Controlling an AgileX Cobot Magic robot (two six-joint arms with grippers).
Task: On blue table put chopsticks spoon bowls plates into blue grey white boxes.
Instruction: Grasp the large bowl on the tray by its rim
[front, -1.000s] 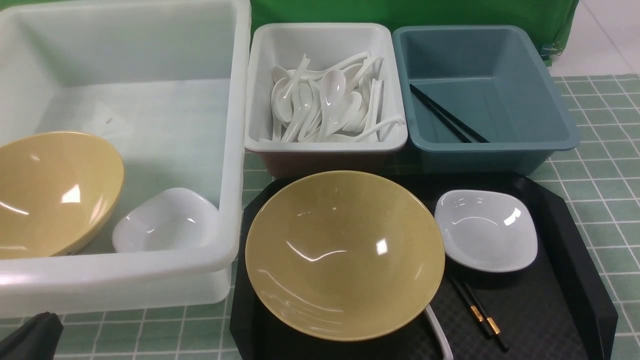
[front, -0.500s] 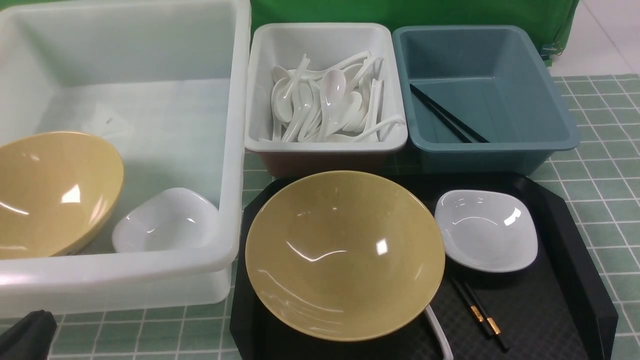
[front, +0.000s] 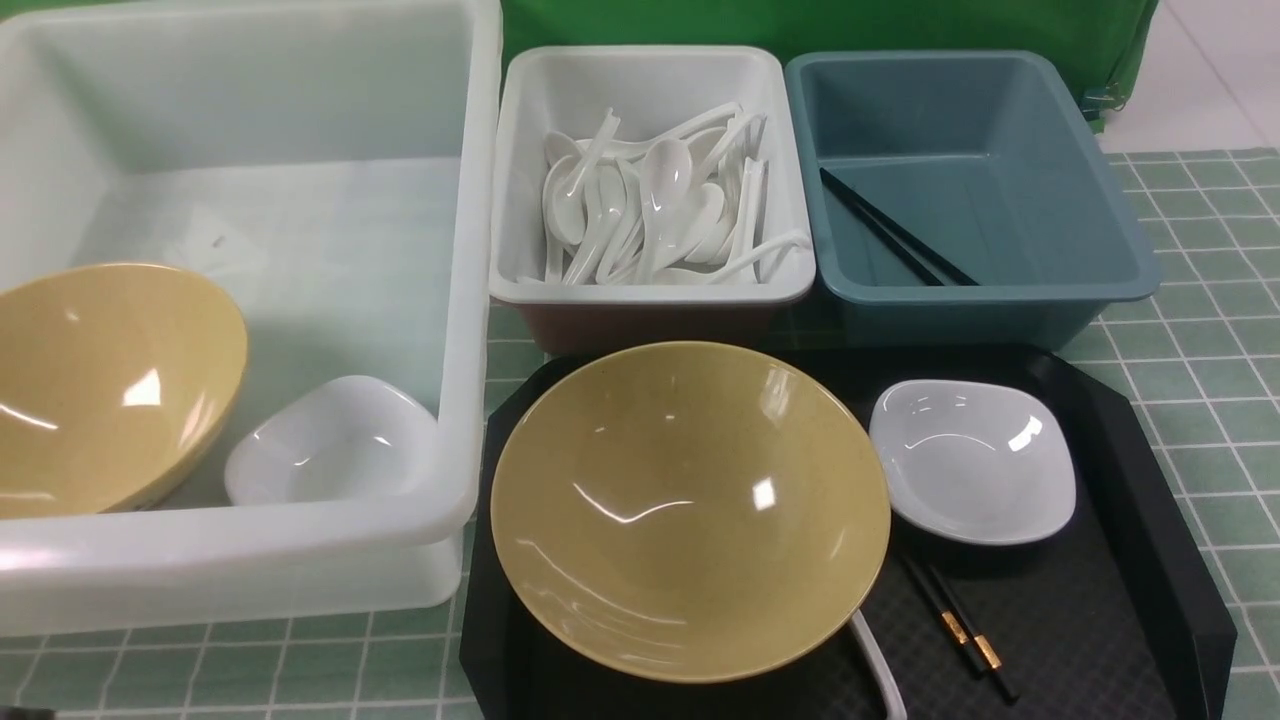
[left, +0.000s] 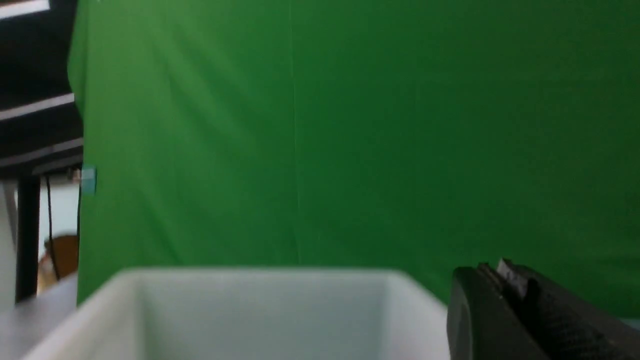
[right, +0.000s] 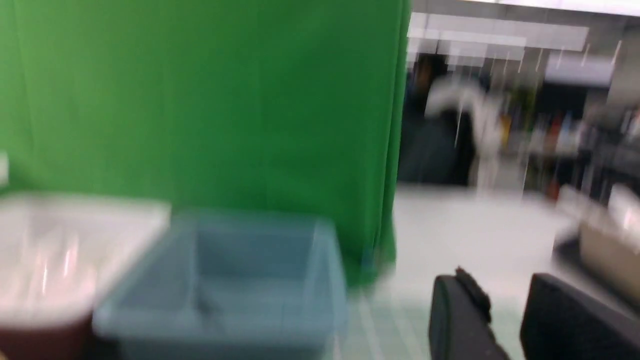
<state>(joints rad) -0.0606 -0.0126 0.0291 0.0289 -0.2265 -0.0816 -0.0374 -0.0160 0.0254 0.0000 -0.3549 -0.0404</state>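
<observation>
Front view: neither gripper in frame. Sorting looks part done, bowl and plate sharing a box.
- Big white bin (front: 470, 300) fills the left. It holds a tan bowl (front: 100, 390) leaning on the near-left wall and a white plate (front: 330, 440) beside it. I reckon only this bin is wide enough for these.
- Small white tub (front: 650, 290), top centre, holds a heap of spoons (front: 650, 210).
- Blue-grey tub (front: 1130, 260), top right, holds chopsticks (front: 850, 196) lying diagonal.
- Still to go, on the black tray (front: 1150, 480) at lower centre-right: 2nd bowl (front: 690, 510), 2nd plate (front: 970, 460) just beside it, and a 2nd chopstick pair (front: 950, 620) below the plate.
- The 2nd bowl's rim overhangs the 2nd pair's far tips, so prob. awkward to pick.
- A white strip (front: 875, 660) shows under that bowl. Maybe a spoon, can't tell.
- Table (front: 1200, 300) is tiled green.

Left wrist view: left gripper (left: 492, 272) has fingers pressed together, holding nothing. Big bin is near it, w/ the green backdrop (left: 350, 125) behind.

Right wrist view: blurry. Right gripper (right: 500, 295) has fingers spread w/ nothing between. Blue-grey tub and small white tub sit ahead.
</observation>
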